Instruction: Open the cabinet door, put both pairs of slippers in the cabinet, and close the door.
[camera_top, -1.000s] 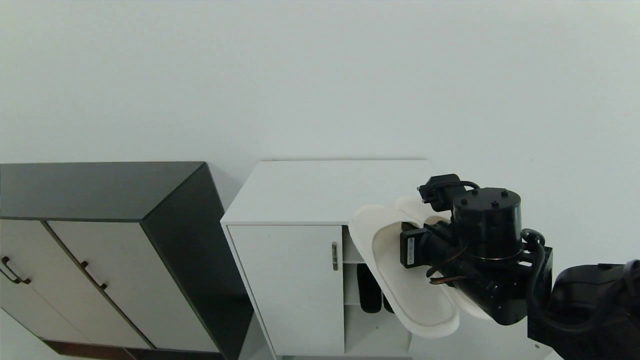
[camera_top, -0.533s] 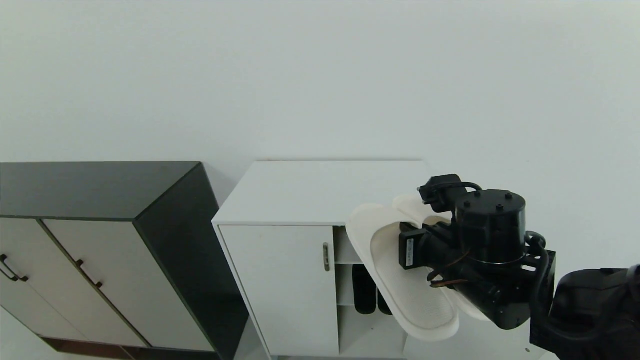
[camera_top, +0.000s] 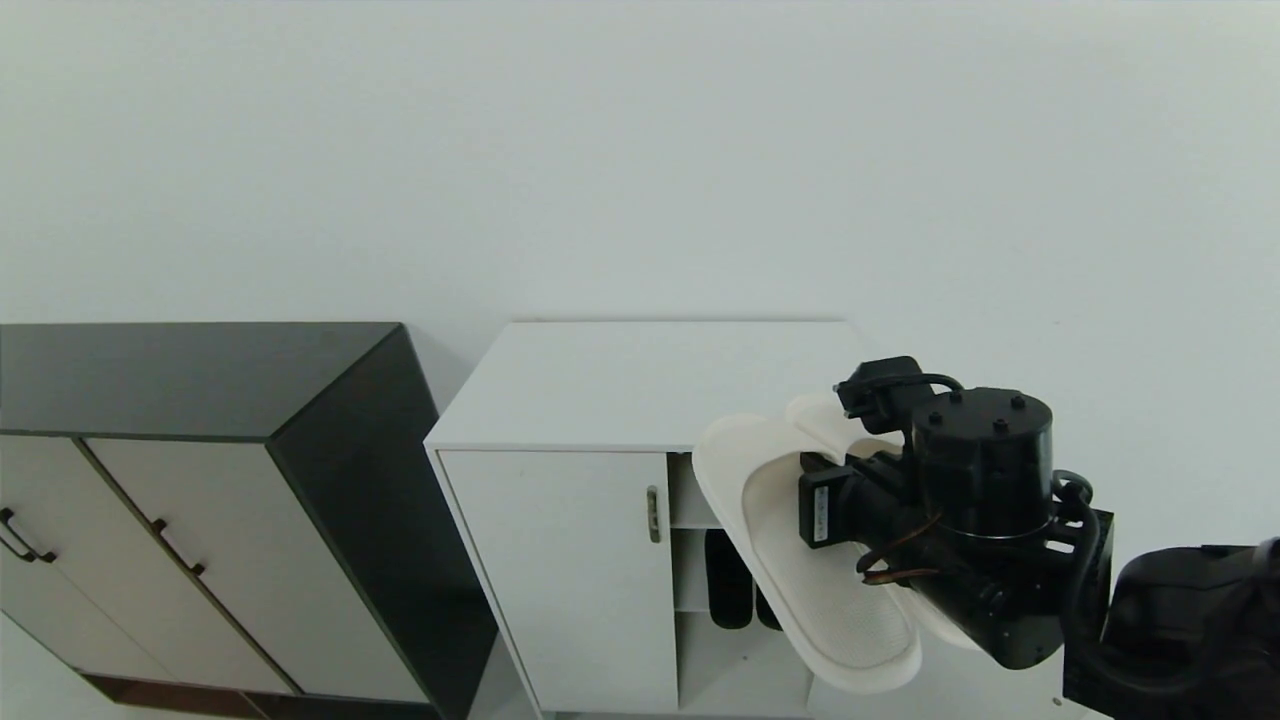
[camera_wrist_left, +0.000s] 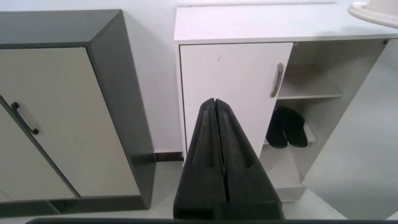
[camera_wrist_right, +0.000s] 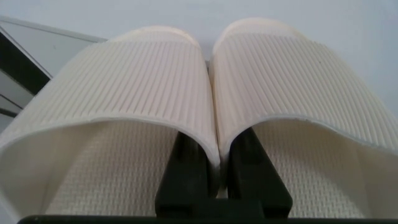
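The white cabinet (camera_top: 640, 385) stands with its left door (camera_top: 560, 570) closed and its right side open, showing shelves. A black pair of slippers (camera_top: 738, 592) sits on the middle shelf, black pair of slippers (camera_wrist_left: 287, 127). My right gripper (camera_top: 822, 505) hangs in front of the open side at the height of the cabinet's top. It is shut on the white pair of slippers (camera_top: 800, 545), its fingers (camera_wrist_right: 186, 174) under the ribbed straps of the white slippers (camera_wrist_right: 211, 81) and pinching the two inner edges together. My left gripper (camera_wrist_left: 216, 118) is shut and empty, lower down, facing the cabinet (camera_wrist_left: 236, 81).
A dark cabinet (camera_top: 200, 380) with two pale doors stands left of the white one, a narrow gap between them. The swung-out right door (camera_wrist_left: 351, 146) of the white cabinet stands beside the open shelves. A plain wall lies behind.
The head view shifted slightly, so both cabinets sit a little further left. My right gripper moved a little with the white slippers.
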